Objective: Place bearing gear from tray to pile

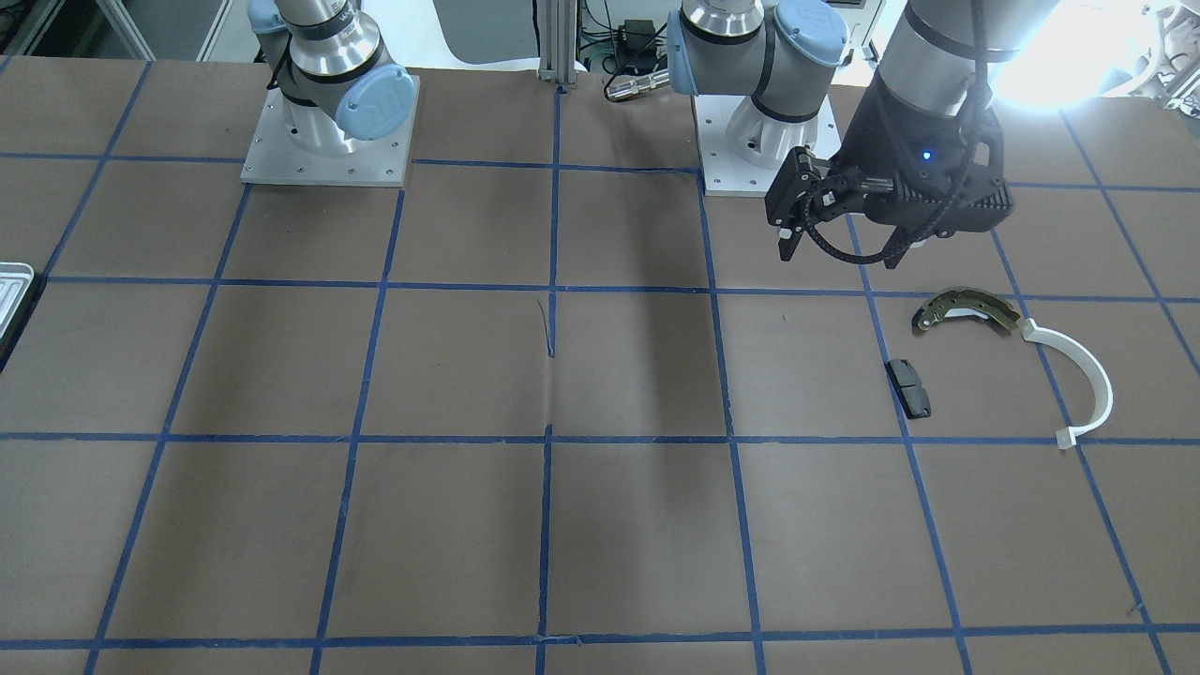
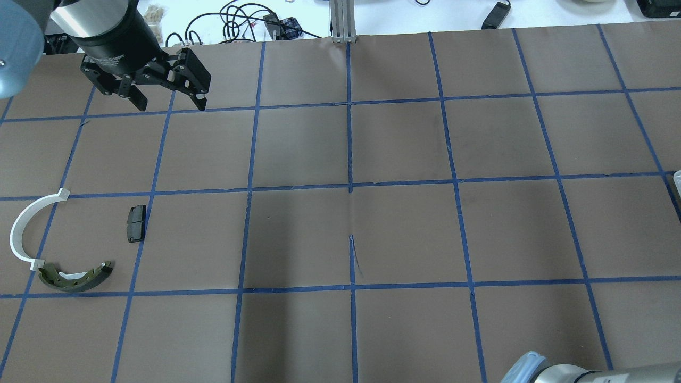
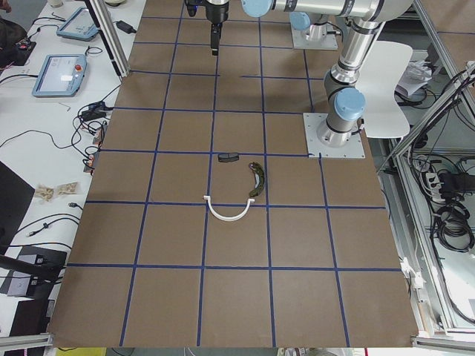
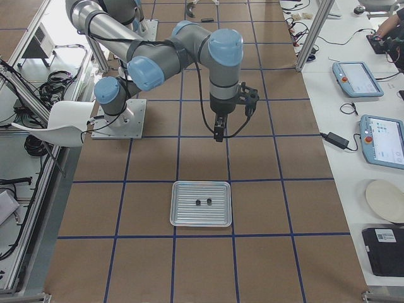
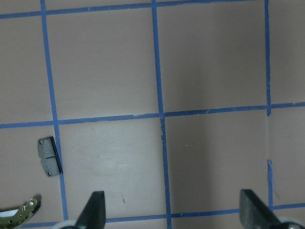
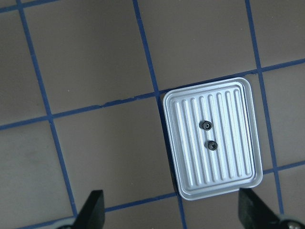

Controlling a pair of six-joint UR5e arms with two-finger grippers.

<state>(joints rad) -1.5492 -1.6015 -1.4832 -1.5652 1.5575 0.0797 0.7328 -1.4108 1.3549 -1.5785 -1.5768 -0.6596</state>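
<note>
Two small dark bearing gears (image 6: 206, 125) (image 6: 211, 144) lie side by side in the silvery ribbed tray (image 6: 186, 143), which also shows in the exterior right view (image 4: 183, 214). My right gripper (image 6: 171, 214) is open and empty, high above the table beside the tray. The pile is an olive brake shoe (image 2: 74, 279), a white plastic arc (image 2: 24, 229) and a black pad (image 2: 136, 223) on my left side. My left gripper (image 2: 170, 102) is open and empty, hanging above the table beside the pile.
The brown table (image 2: 404, 229) carries a blue tape grid. The arm bases (image 1: 328, 141) stand on metal plates at my edge. Cables and screens lie past the far edge (image 2: 250, 21).
</note>
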